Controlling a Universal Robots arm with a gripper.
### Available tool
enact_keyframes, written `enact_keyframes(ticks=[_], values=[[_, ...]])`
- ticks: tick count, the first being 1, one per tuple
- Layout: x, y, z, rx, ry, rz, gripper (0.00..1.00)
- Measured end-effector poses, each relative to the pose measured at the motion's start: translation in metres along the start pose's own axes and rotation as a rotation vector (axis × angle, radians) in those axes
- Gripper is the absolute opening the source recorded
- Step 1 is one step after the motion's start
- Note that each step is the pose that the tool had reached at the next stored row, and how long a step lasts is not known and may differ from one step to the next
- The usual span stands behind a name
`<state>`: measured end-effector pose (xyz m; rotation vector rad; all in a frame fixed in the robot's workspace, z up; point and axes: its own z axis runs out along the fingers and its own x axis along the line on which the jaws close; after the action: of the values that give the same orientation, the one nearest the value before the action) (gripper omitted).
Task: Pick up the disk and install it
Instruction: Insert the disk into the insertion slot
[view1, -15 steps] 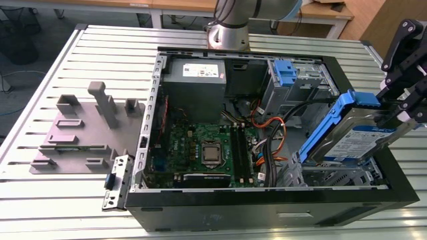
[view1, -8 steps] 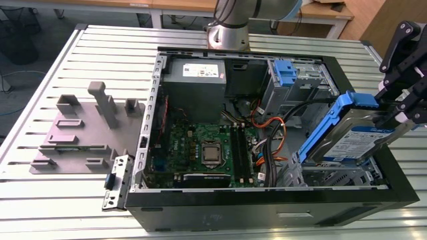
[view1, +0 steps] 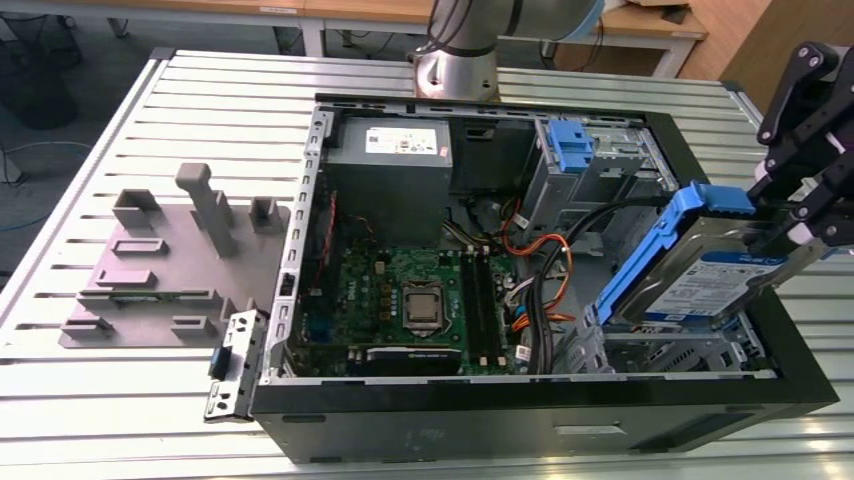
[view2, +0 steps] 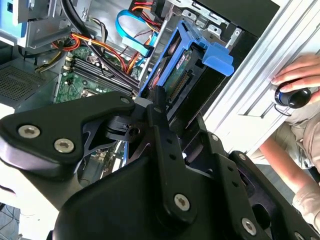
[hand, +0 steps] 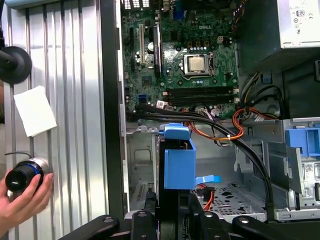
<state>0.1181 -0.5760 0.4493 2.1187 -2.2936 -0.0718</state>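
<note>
One disk (view1: 694, 275), tilted and pinched at its end by my pincer (view1: 790, 235), hangs over the open computer case (view1: 534, 420), exterior view's right; a person's hand (hand: 20, 202) grips a knob (hand: 22, 175) on the table (hand: 75, 100).

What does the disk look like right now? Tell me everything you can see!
The disk is a flat silver metal box with a white-and-blue label on its face, framed by a blue plastic carrier with a tab at its end. The gripper is shut on it, holding it tilted, one end high, over the grey metal bay inside the open computer case, on the exterior view's right. It is not seated yet.
</note>
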Motion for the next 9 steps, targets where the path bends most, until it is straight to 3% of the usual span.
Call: enact_keyframes(ticks=[9], values=[[0.0, -0.0002, 0.0049, 0.0001, 0.0002, 0.0, 0.35]])
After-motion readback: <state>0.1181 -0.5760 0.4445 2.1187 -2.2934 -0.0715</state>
